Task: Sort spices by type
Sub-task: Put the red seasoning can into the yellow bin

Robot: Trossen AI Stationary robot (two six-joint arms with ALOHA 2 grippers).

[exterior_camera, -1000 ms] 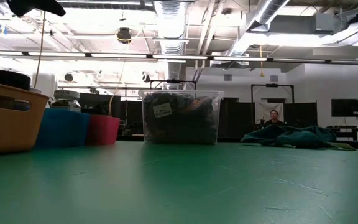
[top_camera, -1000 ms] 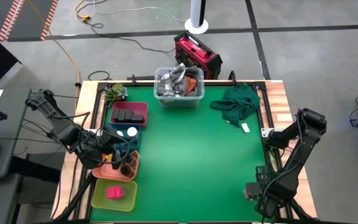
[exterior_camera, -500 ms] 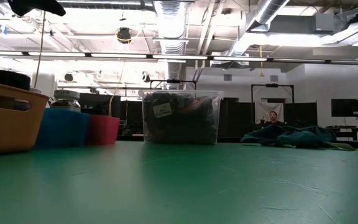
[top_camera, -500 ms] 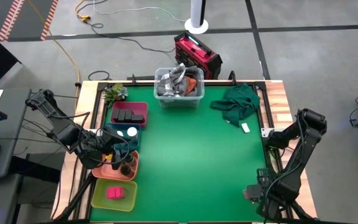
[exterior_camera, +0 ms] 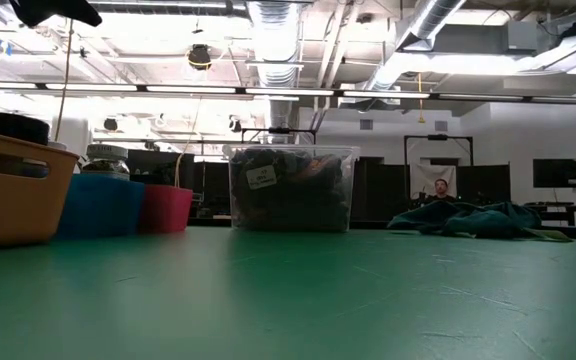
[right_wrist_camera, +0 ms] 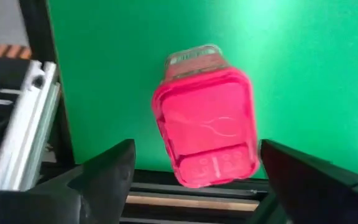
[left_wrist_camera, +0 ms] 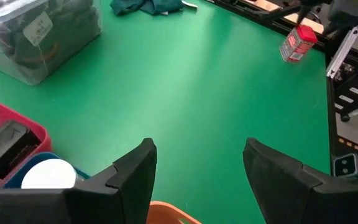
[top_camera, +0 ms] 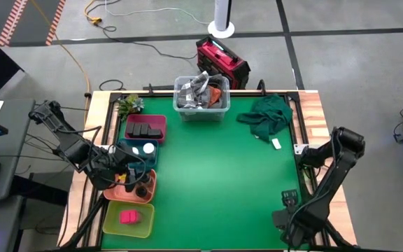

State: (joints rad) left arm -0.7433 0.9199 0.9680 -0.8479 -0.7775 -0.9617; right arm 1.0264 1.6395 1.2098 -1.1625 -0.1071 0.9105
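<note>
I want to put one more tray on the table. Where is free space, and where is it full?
Free: the wide green mat between the left-edge trays, the clear bin and the green cloth. Crowded: the left edge, where maroon, blue, orange and yellow-green trays sit under the left gripper.

A clear bin (top_camera: 201,98) of clutter stands near a crumpled green cloth (top_camera: 266,115) on the table (top_camera: 222,182).

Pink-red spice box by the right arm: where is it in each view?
High view: hidden under the right gripper, near right corner.
Low view: not in it.
Left wrist view: pink-red box far off, beside the table's black edge rail.
Right wrist view: centre, between open jaws.
Shared landmark: that edge rail.
</note>
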